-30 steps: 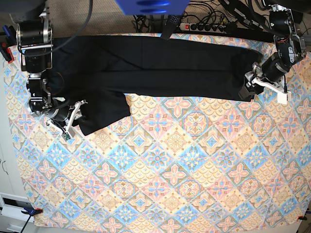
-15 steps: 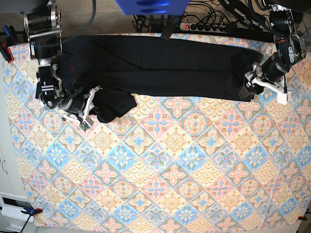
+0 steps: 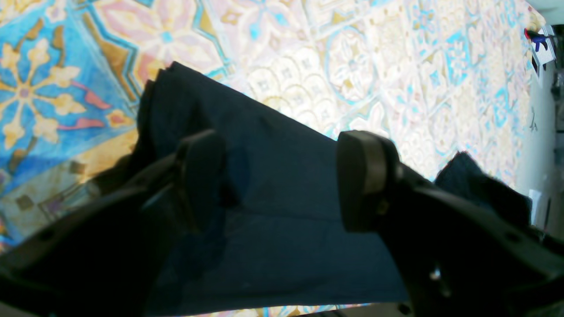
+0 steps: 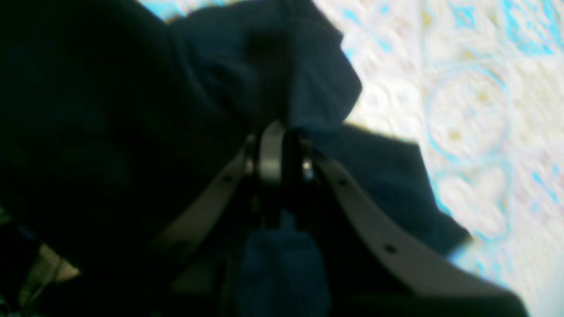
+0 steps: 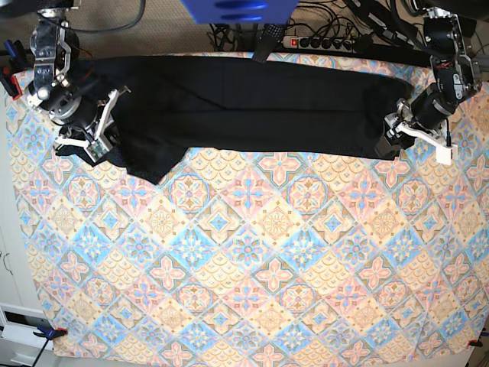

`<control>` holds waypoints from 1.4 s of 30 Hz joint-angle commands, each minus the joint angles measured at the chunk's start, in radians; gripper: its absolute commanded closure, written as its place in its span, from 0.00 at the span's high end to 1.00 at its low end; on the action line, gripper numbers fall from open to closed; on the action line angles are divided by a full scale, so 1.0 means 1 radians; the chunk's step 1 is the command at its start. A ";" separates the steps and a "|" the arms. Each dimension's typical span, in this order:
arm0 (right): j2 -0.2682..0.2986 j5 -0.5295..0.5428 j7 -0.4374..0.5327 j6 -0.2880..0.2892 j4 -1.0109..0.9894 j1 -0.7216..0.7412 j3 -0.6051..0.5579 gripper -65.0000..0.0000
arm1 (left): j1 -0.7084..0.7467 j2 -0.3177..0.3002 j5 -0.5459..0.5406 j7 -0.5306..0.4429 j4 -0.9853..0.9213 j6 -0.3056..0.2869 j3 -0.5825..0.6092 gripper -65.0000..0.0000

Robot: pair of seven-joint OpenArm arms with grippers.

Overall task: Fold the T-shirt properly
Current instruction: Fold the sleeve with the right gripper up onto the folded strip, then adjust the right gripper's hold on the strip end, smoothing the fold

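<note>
Left wrist view: left gripper (image 3: 282,180) is hanging well above the T-shirt (image 3: 273,229), jaws spread wide, released, nothing between them. Both dark rounded pads are sitting well above the fabric; one fingertip (image 3: 363,176) is showing a tan edge. The shirt here is lying flat and smooth, matte black, with a layered folded corner pointing toward the top left. The patterned cloth (image 3: 396,66) under it is showing floral tiles in blue, pink and yellow, washed out by glare on the right.

Right wrist view: blurry. Right gripper (image 4: 280,149) is clenched on a bunched fold of the T-shirt (image 4: 273,66); jaws are nearly touching with black fabric pinched between them. The pale angled finger arms are meeting at metal tips. Fabric is rumpling in soft lumps above the jaws and draping dark to the left. Pale patterned cloth (image 4: 484,110) is on the right.

Base view: the T-shirt (image 5: 252,103) is lying stretched as a long black band across the far part of the desk (image 5: 252,275), which is covered by the tiled cloth. Right gripper (image 5: 103,138) on the view's left is angling in toward the shirt's end, grasping it; a pointed flap is hanging down beside it. Left gripper (image 5: 390,138) on the view's right is hanging above the shirt's other end, arm bent down from the top corner. A power strip (image 5: 321,42) and cables are lying at the near left corner.
</note>
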 commanded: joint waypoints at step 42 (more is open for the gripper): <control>0.007 0.015 0.019 0.004 0.092 -0.096 0.061 0.38 | 0.000 -0.017 -0.010 -0.010 0.011 -0.005 -0.006 0.62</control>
